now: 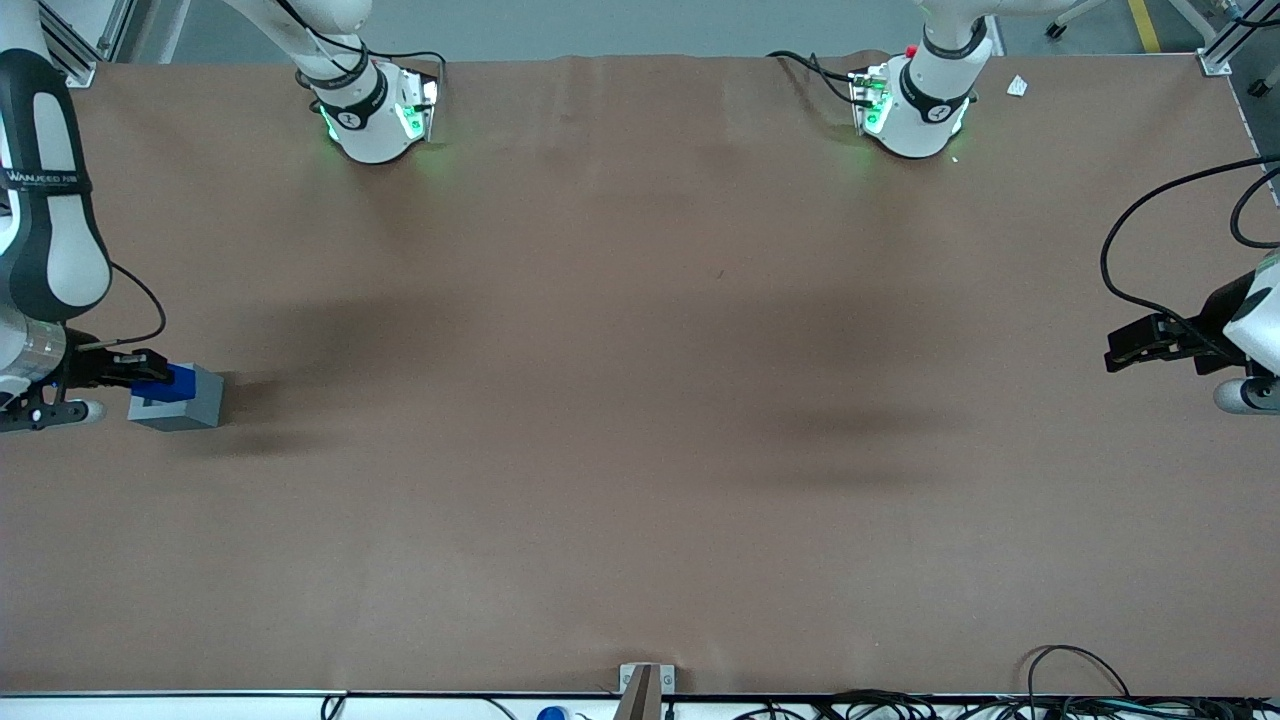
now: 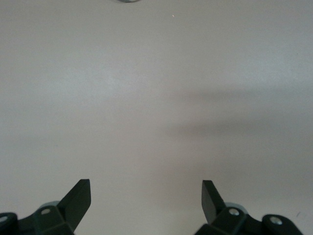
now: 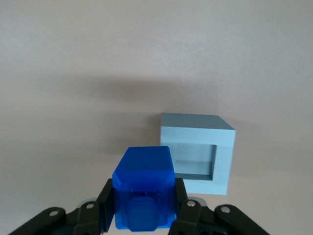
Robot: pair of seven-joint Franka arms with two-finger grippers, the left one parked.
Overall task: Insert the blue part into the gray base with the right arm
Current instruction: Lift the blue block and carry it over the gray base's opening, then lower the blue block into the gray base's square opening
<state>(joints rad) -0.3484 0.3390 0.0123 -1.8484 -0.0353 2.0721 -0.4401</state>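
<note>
The gray base (image 1: 180,400) stands on the brown table at the working arm's end. In the right wrist view the gray base (image 3: 198,152) shows its square socket, open and empty. The blue part (image 3: 144,193) is held between the black fingers (image 3: 105,205) of my right gripper (image 3: 143,205), which is shut on it. In the front view the right gripper (image 1: 140,380) holds the blue part (image 1: 160,385) just above the gray base's edge, at its side nearest the arm. The white right arm (image 1: 40,240) reaches in from the table's end.
The brown table (image 1: 640,400) stretches wide toward the parked arm's end. Two white arm bases (image 1: 375,110) stand at the table's edge farthest from the front camera. Cables (image 1: 1080,680) lie along the edge nearest the front camera.
</note>
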